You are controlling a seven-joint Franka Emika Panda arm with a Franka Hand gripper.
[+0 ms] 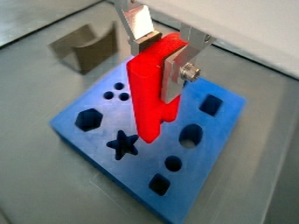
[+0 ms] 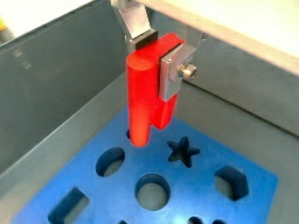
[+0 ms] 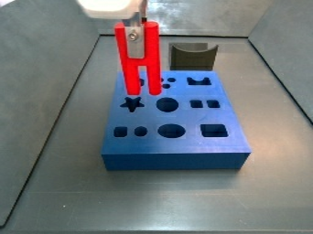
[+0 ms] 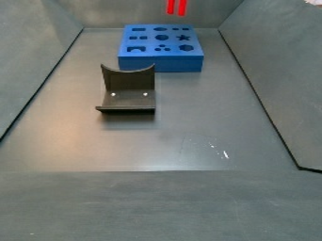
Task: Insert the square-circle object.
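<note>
Risk is a missed seat. My gripper is closed on the crossbar end of the square-circle object, prongs hanging down over the blue block, toward its far-left holes. Tips look well above the face. If the prongs sit off their holes, they could jam on the block or slip in my fingers.

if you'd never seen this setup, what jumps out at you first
The bright red two-pronged piece grabs the eye: it hangs upright in the claw, prongs down over the blue block, above its holes near the star cutout. That blue block, dotted with shaped holes, sits on the grey floor. Off to one side stands a dark grey curved block, apart from the blue one.
</note>
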